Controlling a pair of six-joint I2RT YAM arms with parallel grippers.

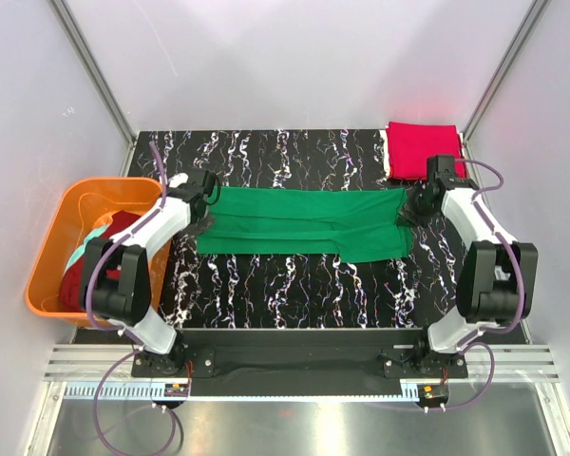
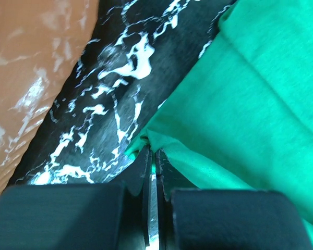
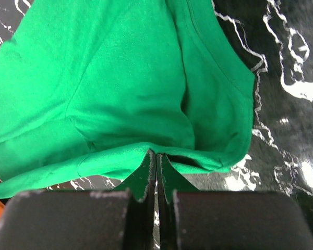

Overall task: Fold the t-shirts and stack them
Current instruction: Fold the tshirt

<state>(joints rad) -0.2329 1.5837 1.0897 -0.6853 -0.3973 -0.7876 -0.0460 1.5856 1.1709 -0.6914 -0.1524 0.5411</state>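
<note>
**Green tee pinched at both ends: grip notes and what I can't see**

The left gripper [image 2: 152,156] has its jaws squeezed nearly together on a thin bit of the green t-shirt [image 1: 304,223], right at the cloth's edge. The right gripper [image 3: 156,158] does the same at the other end, fingers closed on a fold of hem. So both are clamped on fabric, and the shirt is stretched out in a long band between them across the middle of the black marbled table [image 1: 294,285].

My read on handling: it's light, floppy cotton with no stiffness at all. It'll sag and bunch wherever it isn't held, and a pinch this close to the edge could slip out if the arms pull apart too hard. Hems and seams look like the best places to hold it, since the doubled cloth gives the fingers more to bite on. Matched corners would keep the fold square.

Further out, a folded red t-shirt [image 1: 423,147] sits at the far right corner, well apart from the green one. The orange basket [image 1: 47,252] is off the left side, with a maroon garment [image 1: 123,226] and a pale teal strip [image 1: 84,253] inside.

What's hard to make out:
- How many layers each gripper actually holds.
- Whether the band is resting on the table or lifted just off it.
- What else is in the basket, since the left arm covers part of it.
</note>
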